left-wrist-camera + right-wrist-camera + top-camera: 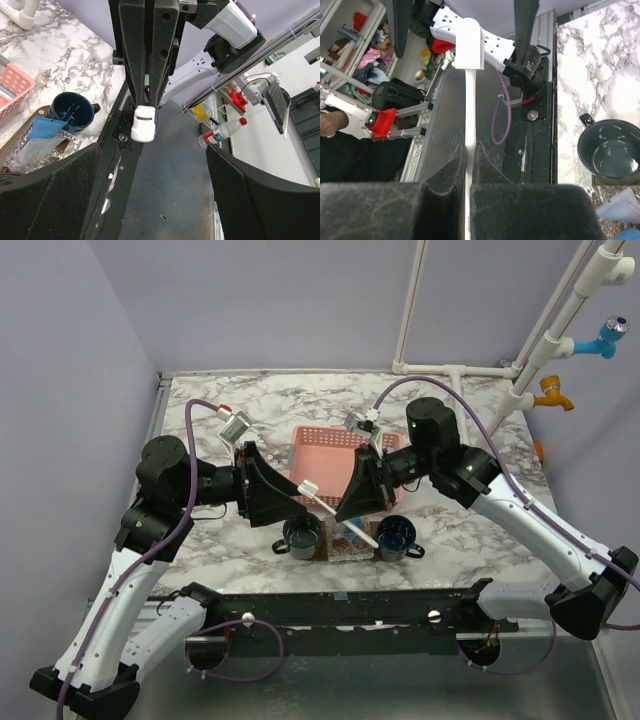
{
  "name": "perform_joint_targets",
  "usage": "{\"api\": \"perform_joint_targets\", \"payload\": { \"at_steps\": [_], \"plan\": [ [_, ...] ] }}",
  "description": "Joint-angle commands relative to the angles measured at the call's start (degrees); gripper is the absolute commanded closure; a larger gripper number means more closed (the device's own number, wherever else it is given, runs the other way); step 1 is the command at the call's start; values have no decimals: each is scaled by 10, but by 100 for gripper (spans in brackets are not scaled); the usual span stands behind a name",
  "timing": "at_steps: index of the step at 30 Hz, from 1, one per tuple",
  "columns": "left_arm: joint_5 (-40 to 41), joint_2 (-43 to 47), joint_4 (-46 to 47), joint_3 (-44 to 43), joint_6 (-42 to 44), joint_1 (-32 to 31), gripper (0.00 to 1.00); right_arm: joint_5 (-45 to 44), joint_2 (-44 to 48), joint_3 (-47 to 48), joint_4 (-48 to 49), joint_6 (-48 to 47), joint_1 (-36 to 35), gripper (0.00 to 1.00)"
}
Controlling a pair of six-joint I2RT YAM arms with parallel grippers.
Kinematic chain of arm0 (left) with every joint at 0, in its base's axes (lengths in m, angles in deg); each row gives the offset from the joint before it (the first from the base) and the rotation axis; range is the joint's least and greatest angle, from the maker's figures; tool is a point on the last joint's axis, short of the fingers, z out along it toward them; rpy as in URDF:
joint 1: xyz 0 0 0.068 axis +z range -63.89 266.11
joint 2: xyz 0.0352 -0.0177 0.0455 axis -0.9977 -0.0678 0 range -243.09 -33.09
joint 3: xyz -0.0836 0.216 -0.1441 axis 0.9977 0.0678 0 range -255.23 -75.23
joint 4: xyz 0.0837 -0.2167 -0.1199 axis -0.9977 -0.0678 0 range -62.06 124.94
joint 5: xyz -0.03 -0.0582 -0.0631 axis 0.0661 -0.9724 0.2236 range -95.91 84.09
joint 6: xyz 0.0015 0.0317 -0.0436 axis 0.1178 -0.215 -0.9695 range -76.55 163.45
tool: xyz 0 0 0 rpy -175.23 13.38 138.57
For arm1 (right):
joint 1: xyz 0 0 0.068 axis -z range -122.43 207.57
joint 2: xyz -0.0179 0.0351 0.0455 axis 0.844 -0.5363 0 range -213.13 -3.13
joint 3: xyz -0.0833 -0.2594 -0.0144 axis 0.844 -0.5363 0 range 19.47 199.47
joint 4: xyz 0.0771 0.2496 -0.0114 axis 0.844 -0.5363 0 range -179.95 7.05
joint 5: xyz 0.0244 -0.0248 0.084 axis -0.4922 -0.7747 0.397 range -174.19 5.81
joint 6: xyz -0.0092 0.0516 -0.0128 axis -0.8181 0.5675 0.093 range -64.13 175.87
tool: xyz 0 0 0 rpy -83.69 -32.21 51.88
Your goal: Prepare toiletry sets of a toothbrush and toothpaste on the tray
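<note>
My right gripper (469, 146) is shut on the thin handle of the white toothbrush (469, 42), which it holds in the air above the near table edge (345, 512). In the top view the toothbrush (310, 489) slants from its head down toward the tray (340, 556). My left gripper (152, 150) is wide open with nothing in it. It faces the brush head (144, 123), which hangs just ahead of its fingers. The brown tray carries foil packets and a blue packet (45, 132). I cannot make out the toothpaste.
A pink mesh basket (330, 448) stands behind the tray. A grey-green cup (302, 537) sits at the tray's left end and a dark blue cup (395, 537) at its right. White pipes (455, 370) stand along the back right of the marble table.
</note>
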Motion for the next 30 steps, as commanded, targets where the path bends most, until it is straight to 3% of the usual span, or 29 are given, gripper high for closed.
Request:
{"api": "perform_joint_targets", "payload": {
  "at_steps": [1,18,30],
  "plan": [
    [-24,4,15,-14,-10,4,15,13,-15,27,24,16,-21,100],
    [-22,3,-30,-32,29,4,34,-27,-46,57,-18,-6,-63,100],
    [-14,7,-55,-32,58,4,68,-31,-49,54,-18,-3,-69,99]
  ]
}}
